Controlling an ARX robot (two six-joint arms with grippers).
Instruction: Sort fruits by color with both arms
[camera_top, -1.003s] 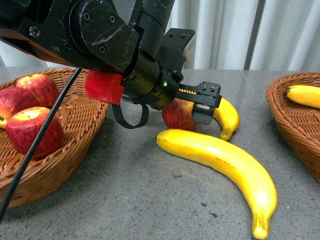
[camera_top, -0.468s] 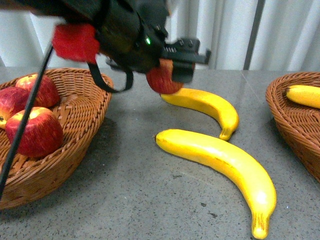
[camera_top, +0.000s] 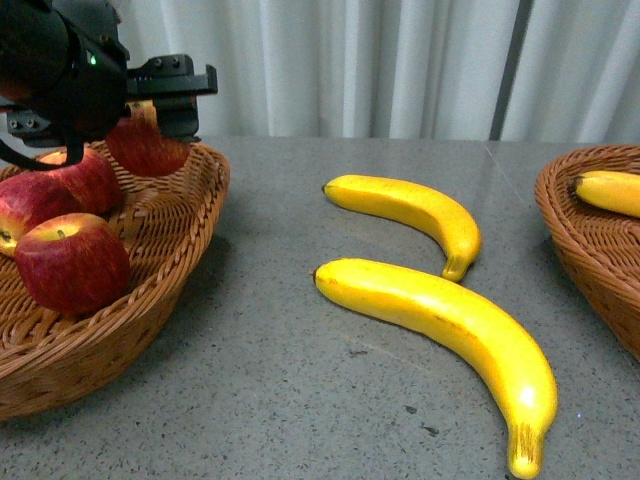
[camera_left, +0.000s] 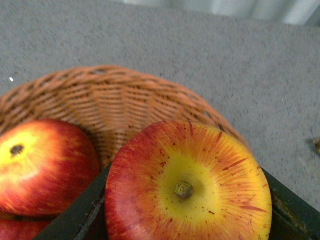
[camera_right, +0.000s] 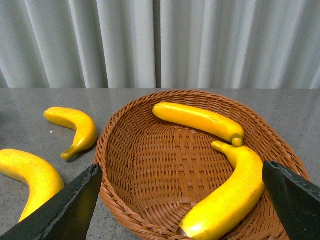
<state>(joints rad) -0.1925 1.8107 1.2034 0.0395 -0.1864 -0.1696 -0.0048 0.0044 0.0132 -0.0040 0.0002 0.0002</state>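
**Left tool holds an apple over the left basket**

The left tool (camera_top: 160, 115) is clamped on a red apple (camera_top: 145, 150), held above the far rim of the left basket (camera_top: 190, 230) at the worktop's (camera_top: 300, 400) left edge. In the left wrist view the apple's stem points at the camera and its sides press against both dark jaws. Three more apples (camera_top: 70, 265) lie in that basket.

Two bananas lie in the middle of the worktop. The far banana (camera_top: 410, 208) points its tip down toward the back of the near banana (camera_top: 450, 325); whether they touch, I cannot tell.

The right tool (camera_right: 180, 169) gapes wide and holds nothing, above the right basket (camera_right: 145, 150) at the worktop's right edge. Two basket bananas (camera_right: 197, 120) lie inside, their ends close together.
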